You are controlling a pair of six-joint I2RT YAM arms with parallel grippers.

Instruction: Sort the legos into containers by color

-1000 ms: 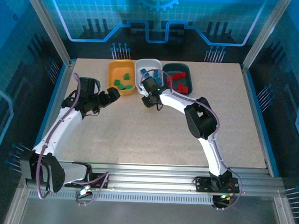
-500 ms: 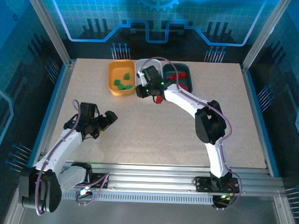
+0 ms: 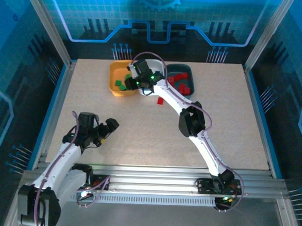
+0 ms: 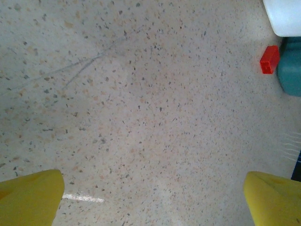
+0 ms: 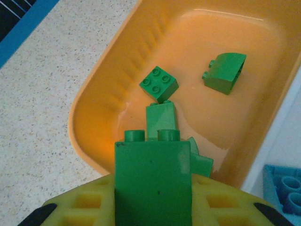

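My right gripper (image 3: 133, 82) hangs over the near end of the orange-yellow tray (image 3: 114, 67), shut on a green lego (image 5: 153, 179) that stands studs-up between its yellow pads. Below it the tray (image 5: 103, 80) holds several green legos (image 5: 159, 84). Beside it is the white tray (image 3: 155, 64), with a blue lego (image 5: 282, 181) inside. The dark teal tray (image 3: 190, 77) holds red legos (image 3: 181, 79). One red lego (image 3: 161, 100) lies on the table in front of the trays, and the left wrist view shows it (image 4: 269, 60) too. My left gripper (image 3: 111, 125) is open over bare table, its fingers (image 4: 30, 197) wide apart.
The three trays stand in a row at the table's back edge. Metal frame posts rise at the table's corners and a blue rail runs along its left side (image 3: 51, 114). The speckled tabletop (image 3: 140, 137) stretches between the arms.
My right gripper has swung left from in front of the white tray to above the orange-yellow tray. The left arm has drawn back toward the near left.
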